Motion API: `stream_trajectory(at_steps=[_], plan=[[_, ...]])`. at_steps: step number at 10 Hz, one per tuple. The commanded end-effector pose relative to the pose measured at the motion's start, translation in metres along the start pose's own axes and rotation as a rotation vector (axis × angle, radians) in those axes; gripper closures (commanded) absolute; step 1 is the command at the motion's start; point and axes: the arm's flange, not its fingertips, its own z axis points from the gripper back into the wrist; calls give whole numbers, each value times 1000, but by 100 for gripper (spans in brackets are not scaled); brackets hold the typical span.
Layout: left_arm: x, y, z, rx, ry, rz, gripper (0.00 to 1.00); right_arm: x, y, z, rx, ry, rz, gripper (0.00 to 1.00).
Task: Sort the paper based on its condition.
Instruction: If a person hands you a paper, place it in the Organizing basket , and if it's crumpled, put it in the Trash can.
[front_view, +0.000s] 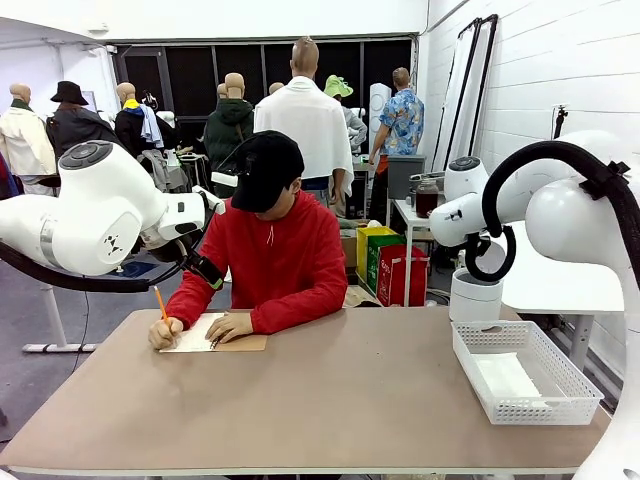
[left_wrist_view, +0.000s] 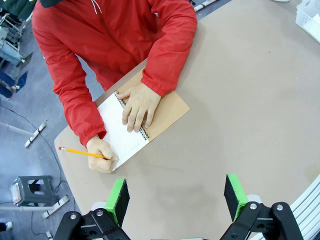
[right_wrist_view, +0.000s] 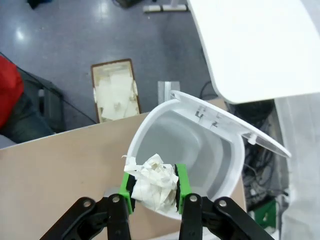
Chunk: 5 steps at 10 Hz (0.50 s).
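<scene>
- Hanging right over the open white bin (right_wrist_view: 200, 145), the right gripper (right_wrist_view: 154, 187) is pinched tight on a crumpled ball of paper (right_wrist_view: 152, 177). I'd say it's held there so the wad drops straight in once the jaws part.
- The bin's lid (right_wrist_view: 235, 122) is swung up out of the way, and the inside looks bare as far as I can see.
- The white mesh basket (front_view: 540, 410) at the table's right end holds a flat white sheet (front_view: 505, 378), so it is likely the spot for good pages.
- The left gripper (left_wrist_view: 176, 197) hovers above the table (left_wrist_view: 250, 100) near the person's notebook (left_wrist_view: 127, 130), jaws wide apart with nothing between them, probably ready for the next page.
- The person steadies the notebook with one hand (left_wrist_view: 140, 106) and writes with a pencil (left_wrist_view: 80, 152).
- A box (right_wrist_view: 115, 90) on the floor beyond the table holds pale scraps.
</scene>
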Motion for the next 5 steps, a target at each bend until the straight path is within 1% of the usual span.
stream_trajectory(at_steps=[1,5], plan=[[0,0,0,1,0,-1,0,5,3,-6,-48,10,-66,62],[0,0,0,1,0,-1,0,7,-12,-23,-65,43,-122,62]])
